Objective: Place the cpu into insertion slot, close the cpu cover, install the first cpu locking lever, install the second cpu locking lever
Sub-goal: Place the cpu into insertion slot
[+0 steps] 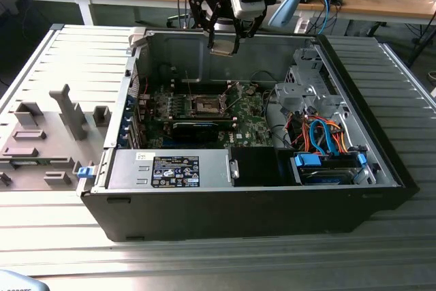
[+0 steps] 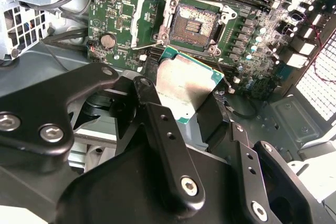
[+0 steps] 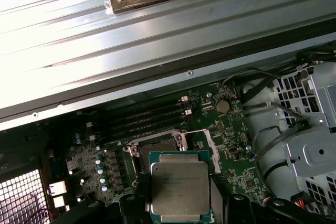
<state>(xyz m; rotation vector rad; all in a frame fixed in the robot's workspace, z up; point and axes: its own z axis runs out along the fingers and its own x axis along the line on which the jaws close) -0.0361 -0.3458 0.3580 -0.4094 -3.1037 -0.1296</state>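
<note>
My gripper [image 1: 223, 40] hangs above the open computer case, shut on the cpu [image 1: 223, 49], a flat square chip with a pale metal face. In both wrist views the cpu [image 2: 186, 85] [image 3: 179, 187] sits between the black fingers [image 2: 157, 124], held well above the green board. The insertion slot [image 2: 191, 22] [image 3: 157, 150] [image 1: 206, 105] lies uncovered below it, a dark square with a silver rim. The cpu cover [image 2: 144, 19] [image 3: 212, 153] stands swung open at one side of the slot. I cannot tell the locking levers apart from the slot's frame.
The case walls [image 1: 170, 52] ring the board. A silver drive cage [image 1: 310, 90] with orange and blue cables [image 1: 320, 134] fills the exterior view's right. A labelled power supply [image 1: 174, 168] lies at the front. A black card [image 1: 194, 127] and memory slots [image 3: 142, 116] flank the slot.
</note>
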